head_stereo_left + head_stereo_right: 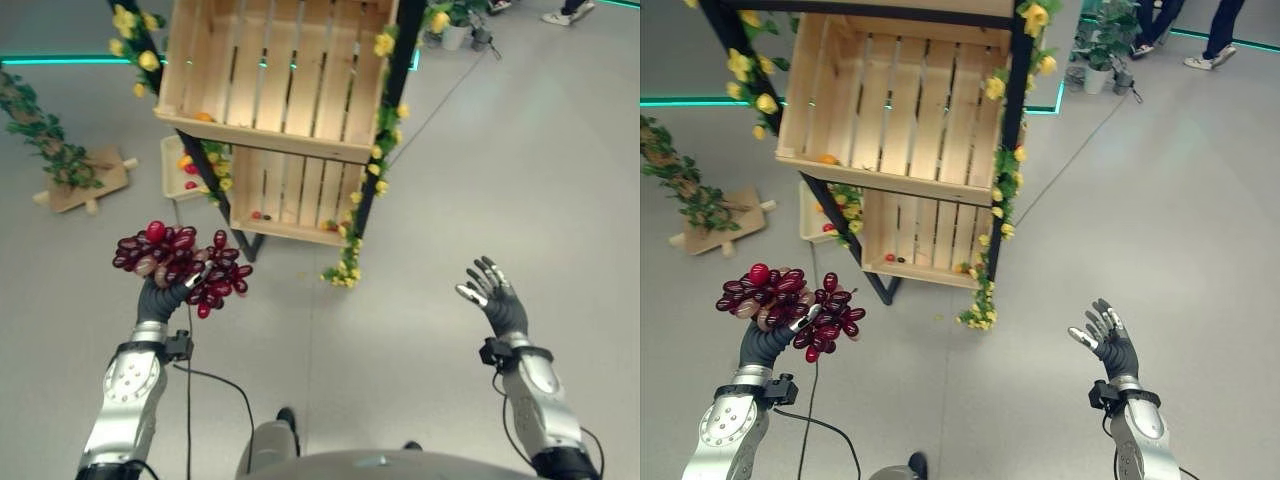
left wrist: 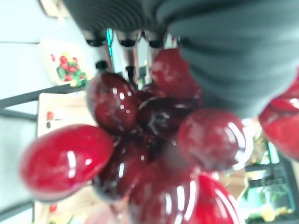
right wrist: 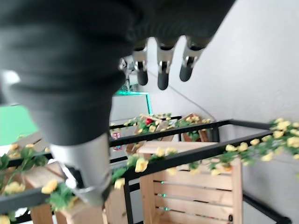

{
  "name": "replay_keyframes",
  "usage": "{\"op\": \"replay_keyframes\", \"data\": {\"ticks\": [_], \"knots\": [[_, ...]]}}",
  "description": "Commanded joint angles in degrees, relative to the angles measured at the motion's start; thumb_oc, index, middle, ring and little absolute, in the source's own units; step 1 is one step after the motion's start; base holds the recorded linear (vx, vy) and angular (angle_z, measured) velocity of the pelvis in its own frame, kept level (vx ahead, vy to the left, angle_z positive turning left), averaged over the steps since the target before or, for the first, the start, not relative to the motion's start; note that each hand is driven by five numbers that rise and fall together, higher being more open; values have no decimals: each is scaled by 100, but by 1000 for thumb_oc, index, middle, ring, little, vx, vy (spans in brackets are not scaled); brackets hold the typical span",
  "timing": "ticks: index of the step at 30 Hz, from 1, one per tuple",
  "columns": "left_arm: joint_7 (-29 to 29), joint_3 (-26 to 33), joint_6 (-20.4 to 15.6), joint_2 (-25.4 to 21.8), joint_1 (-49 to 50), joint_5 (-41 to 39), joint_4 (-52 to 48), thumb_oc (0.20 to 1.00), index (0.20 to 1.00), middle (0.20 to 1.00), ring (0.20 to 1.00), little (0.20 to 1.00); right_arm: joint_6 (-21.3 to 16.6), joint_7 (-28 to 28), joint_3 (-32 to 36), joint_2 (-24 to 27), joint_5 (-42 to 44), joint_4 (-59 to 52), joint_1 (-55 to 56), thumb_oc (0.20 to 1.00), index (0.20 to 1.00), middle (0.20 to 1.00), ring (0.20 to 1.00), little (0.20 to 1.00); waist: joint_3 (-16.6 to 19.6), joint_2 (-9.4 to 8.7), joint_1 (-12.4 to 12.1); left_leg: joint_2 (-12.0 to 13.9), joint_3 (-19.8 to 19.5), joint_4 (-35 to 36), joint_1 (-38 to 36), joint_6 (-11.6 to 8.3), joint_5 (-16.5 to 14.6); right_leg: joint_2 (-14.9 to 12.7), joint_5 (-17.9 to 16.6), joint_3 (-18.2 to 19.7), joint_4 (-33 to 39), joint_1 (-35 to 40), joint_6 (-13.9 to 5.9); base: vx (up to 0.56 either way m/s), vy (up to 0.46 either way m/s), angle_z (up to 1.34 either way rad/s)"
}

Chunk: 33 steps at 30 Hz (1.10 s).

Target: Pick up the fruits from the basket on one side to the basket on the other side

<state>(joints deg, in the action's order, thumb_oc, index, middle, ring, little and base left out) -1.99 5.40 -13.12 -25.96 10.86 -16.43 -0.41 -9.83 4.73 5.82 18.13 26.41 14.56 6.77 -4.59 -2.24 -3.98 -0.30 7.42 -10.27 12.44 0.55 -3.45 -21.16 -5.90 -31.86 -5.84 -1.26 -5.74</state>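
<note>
Left hand (image 1: 163,296) grips a bunch of red grapes (image 1: 180,262), fingers curled up around the lower berries, the cluster raised at about eight o'clock in the left eye view, clear of the floor and of every crate. From the left wrist view the grapes (image 2: 154,140) crowd close under the dark ribbed cover: glossy, oval, deep red to near-black, smooth as plastic, with bright highlights. They look rigid and light, probably imitation fruit, so a moderate hold should do.

Right hand (image 1: 492,292) is held out at about four o'clock, palm down, fingers spread and relaxed, holding nothing.

Ahead, at twelve o'clock, a black metal rack (image 1: 398,70) draped with yellow flowers (image 1: 384,43) and green leaves carries slatted crates of pale raw wood. The upper crate (image 1: 280,75) is tilted toward the robot, nearly bare, with one orange fruit (image 1: 204,117) at its lower left corner. The lower crate (image 1: 290,195) holds a few small fruits along its front lip.

Judging by this, the carry step is in hand: fruit picked, not yet delivered. The next move calls for reaching forward and up over a crate's front board, then loosening the fingers so the bunch settles on the slats; a loose cluster may snag on a board edge or roll down the tilt.
</note>
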Motion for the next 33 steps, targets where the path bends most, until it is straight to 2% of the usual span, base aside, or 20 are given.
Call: {"op": "replay_keyframes", "data": {"ticks": [1, 2, 3, 4, 6, 8, 9, 12, 16, 17, 18, 21, 22, 23, 24, 25, 26, 28, 30, 33], "knots": [[-102, 260, -415, -266, -287, 152, -379, 200, 200, 200, 200, 200, -223, -16, -4, 142, -195, -82, 3, 1000, 1000, 1000, 1000, 1000, 6, 77, 278, -151, -697, 779, -675, 36, -27, 199, 20, 1407, -877, -332, -263, 259, 453, 55], [-124, 201, -400, -248, -339, 160, -307, 200, 200, 200, 200, 200, -233, -21, 12, 160, -175, -45, 33, 1000, 1000, 1000, 1000, 1000, 3, 107, 378, -167, -787, 874, -785, 48, 3, 597, 374, 1754, -894, -494, -135, 343, 365, 92], [-130, 140, -382, -227, -364, 216, -273, 200, 200, 200, 200, 200, -231, -5, 16, 158, -142, 43, 43, 1000, 1000, 1000, 1000, 1000, -20, 128, 443, -180, -855, 967, -904, 54, 24, 921, 573, 1845, -931, -746, -54, 175, 149, 84], [-131, 139, -382, -224, -370, 218, -271, 200, 200, 200, 200, 200, -234, -3, 18, 161, -140, 48, 37, 1000, 1000, 1000, 1000, 1000, -14, 132, 444, -175, -857, 978, -891, 51, 45, 925, 559, 1841, -927, -761, -44, 219, 89, 68], [-102, 183, -294, -224, -254, 312, -331, 200, 200, 200, 200, 200, -180, -35, 37, 143, -95, 112, 35, 1000, 1000, 1000, 1000, 1000, -29, 118, 475, -173, -938, 1094, -1103, 7, -8, 882, 479, 1380, -373, -934, -95, 212, 11, 28], [-119, 181, -285, -202, -260, 288, -304, 200, 200, 200, 200, 200, -176, -42, 23, 141, -83, 219, 2, 1000, 1000, 1000, 1000, 1000, -61, 99, 544, -174, -981, 1083, -1221, -17, -85, 1029, 363, 1347, 12, -1130, -144, 213, -40, 21], [-119, 164, -258, -190, -274, 262, -290, 200, 200, 200, 200, 200, -175, -70, 31, 151, -98, 236, 32, 1000, 1000, 1000, 1000, 1000, -98, 87, 612, -190, -1071, 1036, -1330, -42, -166, 1131, 275, 1526, 171, -1256, -209, 322, -62, 25], [-142, 90, -259, -154, -401, 316, -220, 200, 200, 200, 200, 200, -180, -158, 34, 112, -149, 194, 47, 1000, 1000, 1000, 1000, 1000, -130, 17, 734, -199, -1230, 992, -1562, -112, -309, 1127, -8, 1554, 539, -1331, -338, 271, -109, 50], [-107, -25, -271, -87, -458, 387, -170, 200, 200, 200, 200, 200, -171, -150, 20, 118, -236, 232, 67, 1000, 1000, 1000, 1000, 1000, 41, -84, 768, -137, -1206, 977, -1814, -186, -479, 1124, -111, 1404, 554, -1099, -297, 234, -210, 57], [-130, -45, -267, -41, -458, 380, -115, 200, 200, 200, 200, 200, -169, -160, -26, 166, -316, 291, 52, 1000, 1000, 1000, 1000, 1000, 188, -78, 772, 49, -1139, 953, -1929, -297, -458, 1206, -70, 1350, 509, -965, -246, 226, -241, 55], [-131, -45, -268, -37, -456, 381, -114, 200, 200, 200, 200, 200, -170, -161, -28, 170, -317, 292, 53, 1000, 1000, 1000, 1000, 1000, 187, -67, 775, 62, -1140, 957, -1936, -303, -463, 1217, -63, 1344, 508, -959, -243, 235, -272, 57], [-107, -107, -270, 32, -434, 315, -90, 200, 200, 200, 200, 200, -174, -147, 6, 243, -197, 276, 74, 1000, 1000, 1000, 1000, 1000, 302, -8, 829, 365, -944, 698, -1955, -535, -348, 1357, 85, 1164, 526, -727, -159, 166, -281, 33], [-86, -197, -278, 64, -461, 216, -69, 200, 200, 200, 200, 200, -182, -193, 34, 308, -166, 272, 87, 1000, 1000, 1000, 1000, 1000, 287, 45, 885, 506, -780, 162, -1760, -793, -39, 1538, 242, 1192, 595, -525, -22, 106, -242, 13], [-83, -223, -291, 87, -467, 139, -71, 200, 200, 200, 200, 200, -196, -216, 26, 310, -126, 303, 70, 1000, 1000, 1000, 1000, 1000, 259, 49, 877, 530, -743, -168, -1623, -907, 207, 1564, 292, 1190, 618, -435, 17, 96, -240, -19], [-81, -224, -294, 87, -472, 135, -68, 200, 200, 200, 200, 200, -199, -215, 27, 311, -123, 309, 65, 1000, 1000, 1000, 1000, 1000, 258, 52, 885, 535, -757, -227, -1583, -915, 186, 1569, 288, 1180, 624, -439, 25, 46, -160, -39], [-77, -263, -314, 94, -484, 103, -97, 200, 200, 200, 200, 200, -221, -225, 2, 353, -123, 349, 33, 1000, 1000, 1000, 1000, 1000, 185, 26, 828, 517, -797, -681, -1387, -1017, 451, 1571, 328, 1202, 650, -355, 73, 14, -136, -29], [-66, -287, -339, 101, -488, 50, -116, 200, 200, 200, 200, 200, -231, -248, -9, 396, -142, 353, -7, 1000, 1000, 1000, 1000, 1000, 119, 10, 785, 485, -820, -1026, -1162, -1057, 502, 1576, 342, 1208, 704, -298, 130, 84, -228, -16], [-9, -355, -377, 136, -490, -88, -252, 200, 200, 200, 200, 200, -237, -315, -33, 497, -256, 353, -33, 1000, 1000, 1000, 1000, 1000, 53, -44, 707, 482, -755, -1139, -919, -950, 484, 1607, 431, 1282, 814, -168, 193, 96, -130, -34], [60, -507, -412, 116, -481, -236, -501, 200, 200, 200, 200, 200, -251, -460, -104, 567, -357, 551, -165, 1000, 1000, 1000, 1000, 1000, 45, -85, 613, 652, -601, -452, -557, -750, 191, 1558, 482, 1376, 923, -41, 106, 142, 5, -48], [71, -667, -451, 67, -535, -298, -713, 200, 200, 200, 200, 200, -286, -509, -252, 617, -444, 656, -268, 1000, 1000, 1000, 1000, 1000, 41, -37, 514, 744, -737, 312, -419, -747, 390, 1598, 503, 1533, 959, 0, 27, 120, 48, -58]]}}
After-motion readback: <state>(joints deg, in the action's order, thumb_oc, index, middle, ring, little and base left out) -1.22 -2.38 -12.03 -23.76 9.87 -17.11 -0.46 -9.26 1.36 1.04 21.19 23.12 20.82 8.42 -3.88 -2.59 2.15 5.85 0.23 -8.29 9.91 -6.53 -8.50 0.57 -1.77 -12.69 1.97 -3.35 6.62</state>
